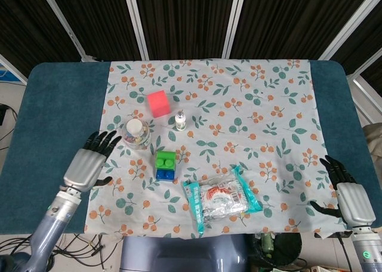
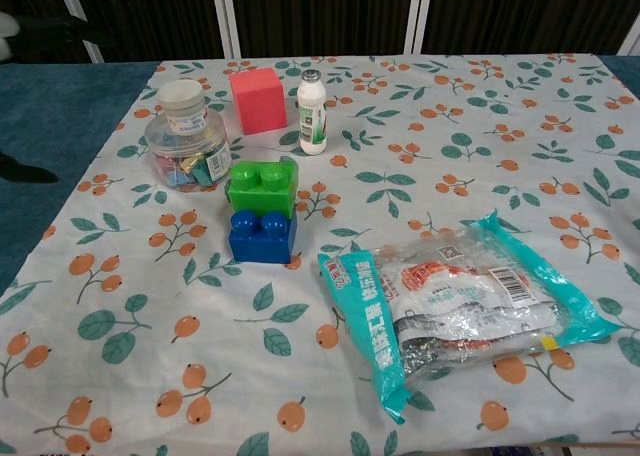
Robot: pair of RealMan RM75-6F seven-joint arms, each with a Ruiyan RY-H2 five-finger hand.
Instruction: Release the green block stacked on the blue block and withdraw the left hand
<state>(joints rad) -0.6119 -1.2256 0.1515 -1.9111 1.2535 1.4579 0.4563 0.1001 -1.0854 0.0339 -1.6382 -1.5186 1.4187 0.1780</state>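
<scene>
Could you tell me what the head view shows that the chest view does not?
Only the head view shows both hands whole: the left hand open at the cloth's left edge, and the right hand open near the table's right front corner. Only the chest view shows the side of the stack: the green block sits on the blue block, set slightly off it. Both show the pink cube, small bottle, clear jar and snack packet.
</scene>
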